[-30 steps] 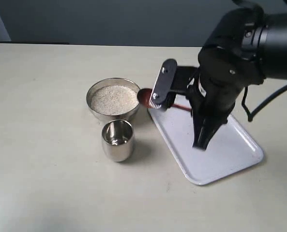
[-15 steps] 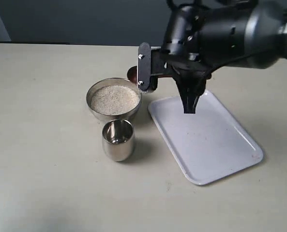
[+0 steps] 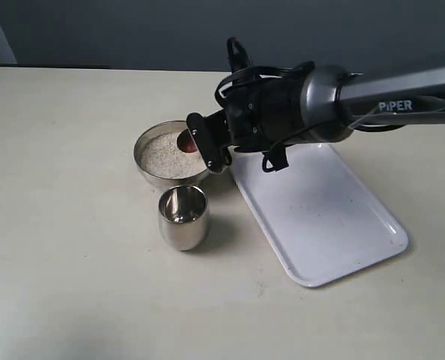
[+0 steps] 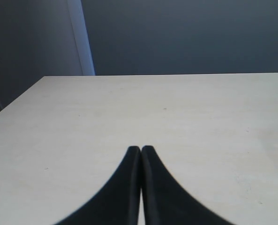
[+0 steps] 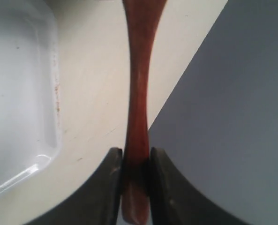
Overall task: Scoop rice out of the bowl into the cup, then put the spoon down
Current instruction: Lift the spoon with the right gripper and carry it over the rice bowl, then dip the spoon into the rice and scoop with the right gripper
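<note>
A steel bowl (image 3: 148,170) holds a pale heap of rice (image 3: 163,153). In front of it stands the steel cup (image 3: 182,217), which looks to have nothing in it. My right gripper (image 3: 205,147) reaches in from the right and is shut on the handle of the reddish-brown wooden spoon (image 5: 139,93). The spoon's scoop (image 3: 185,140) sits at the right side of the bowl, at the surface of the rice. In the right wrist view the gripper (image 5: 136,154) clamps the handle near its end. My left gripper (image 4: 140,150) is shut over bare table, holding nothing.
A white rectangular tray (image 3: 335,232) lies to the right of the bowl and cup; its corner (image 5: 21,93) shows in the right wrist view. The right arm (image 3: 342,101) stretches across above the tray's far end.
My right arm swung leftward, carrying the spoon from the tray's near-left corner over the bowl's rim. The scoop now rests at the rice.
</note>
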Controlling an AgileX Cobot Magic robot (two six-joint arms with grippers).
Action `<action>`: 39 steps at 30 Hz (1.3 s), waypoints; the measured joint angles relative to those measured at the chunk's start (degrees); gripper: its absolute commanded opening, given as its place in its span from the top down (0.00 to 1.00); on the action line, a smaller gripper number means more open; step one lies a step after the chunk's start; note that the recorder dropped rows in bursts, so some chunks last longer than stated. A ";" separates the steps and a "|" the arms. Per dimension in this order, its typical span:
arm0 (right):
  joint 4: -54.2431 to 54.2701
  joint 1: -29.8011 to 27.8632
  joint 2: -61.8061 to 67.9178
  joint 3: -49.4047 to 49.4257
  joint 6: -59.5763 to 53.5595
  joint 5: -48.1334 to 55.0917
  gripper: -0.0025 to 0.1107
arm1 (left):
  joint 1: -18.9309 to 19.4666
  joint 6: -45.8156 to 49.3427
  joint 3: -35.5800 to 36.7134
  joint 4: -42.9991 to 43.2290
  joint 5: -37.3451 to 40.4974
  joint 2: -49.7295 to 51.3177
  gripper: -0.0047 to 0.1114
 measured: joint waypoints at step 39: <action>-0.51 0.98 4.42 -0.27 0.22 -3.90 0.98 | 0.00 0.00 0.00 0.00 0.00 0.00 0.96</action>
